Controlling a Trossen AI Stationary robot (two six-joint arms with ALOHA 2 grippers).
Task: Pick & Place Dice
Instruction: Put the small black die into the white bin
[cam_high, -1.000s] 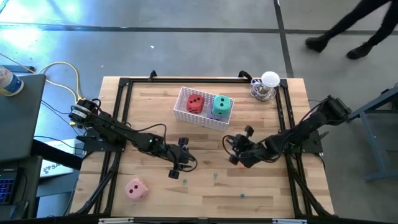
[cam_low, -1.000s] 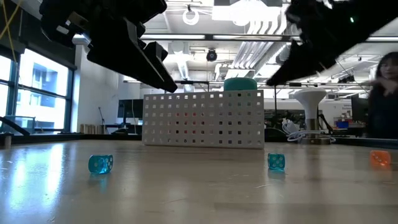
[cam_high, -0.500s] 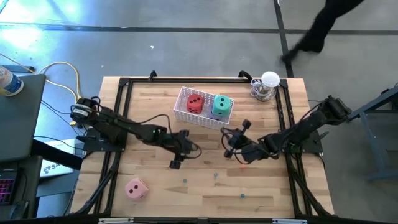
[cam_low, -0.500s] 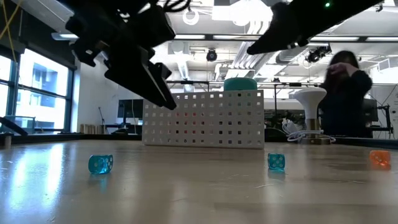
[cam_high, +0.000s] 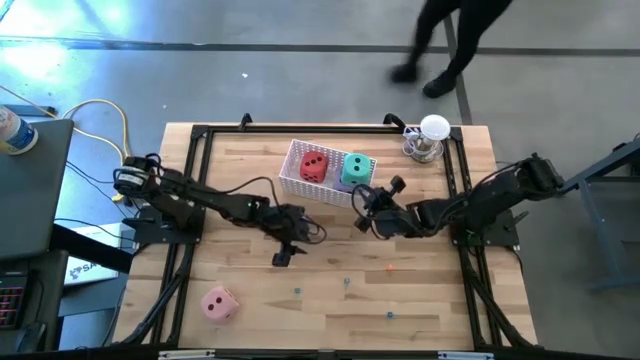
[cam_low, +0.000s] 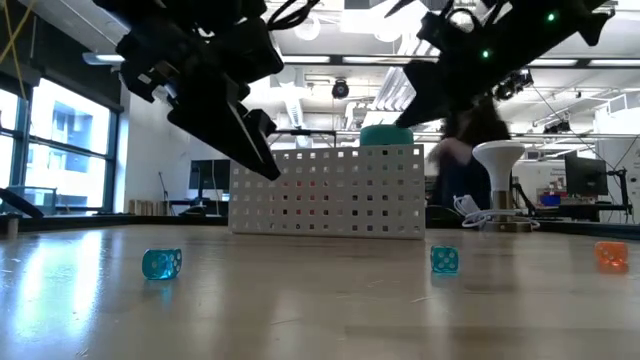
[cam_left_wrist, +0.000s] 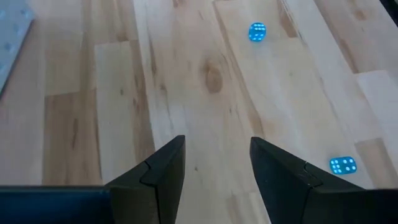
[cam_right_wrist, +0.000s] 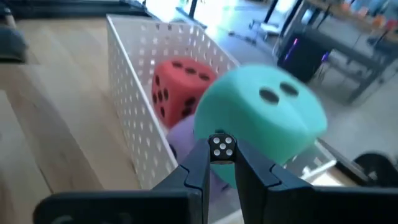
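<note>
Your right gripper (cam_right_wrist: 222, 163) pinches a small black die (cam_right_wrist: 222, 148) beside the basket (cam_high: 300, 181) holding red (cam_high: 313, 167), green (cam_high: 354, 169) and purple dice (cam_right_wrist: 186, 138), the pink die (cam_high: 218, 303) lies at 7 o'clock on the wooden table (cam_high: 420, 300), and your left gripper (cam_left_wrist: 214, 168) hangs spread.

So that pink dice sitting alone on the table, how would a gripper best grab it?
From straight above, fingers closing on two opposite flat side faces of the pink dice. It sits flat and alone on the bare table, so all sides look open.
</note>
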